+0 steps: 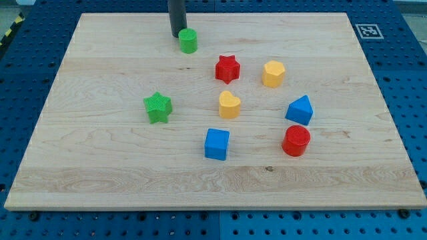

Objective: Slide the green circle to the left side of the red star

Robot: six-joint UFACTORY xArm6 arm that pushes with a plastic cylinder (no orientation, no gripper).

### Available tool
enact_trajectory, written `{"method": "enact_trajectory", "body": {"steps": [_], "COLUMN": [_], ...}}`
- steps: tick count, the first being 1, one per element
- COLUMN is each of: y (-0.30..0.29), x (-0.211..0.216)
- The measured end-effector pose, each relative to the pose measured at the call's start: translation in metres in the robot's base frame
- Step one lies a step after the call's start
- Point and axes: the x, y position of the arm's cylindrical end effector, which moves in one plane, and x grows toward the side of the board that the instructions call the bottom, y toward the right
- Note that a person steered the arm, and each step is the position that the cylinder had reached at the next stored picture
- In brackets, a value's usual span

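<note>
The green circle (189,41) is a small green cylinder near the view's top, left of centre. The red star (227,68) lies below and to the right of it, with a gap between them. My tip (177,35) comes down from the view's top edge and stands just left of and slightly above the green circle, touching it or nearly so.
On the wooden board (100,173) lie a green star (158,107), a yellow heart (229,105), a yellow hexagon (273,73), a blue triangular block (300,110), a blue cube (217,144) and a red cylinder (295,141). A blue pegboard table surrounds the board.
</note>
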Motion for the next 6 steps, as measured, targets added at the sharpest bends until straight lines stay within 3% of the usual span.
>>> {"method": "enact_trajectory", "body": {"steps": [2,6], "y": [0.008,0.028], "x": [-0.025,0.032]}}
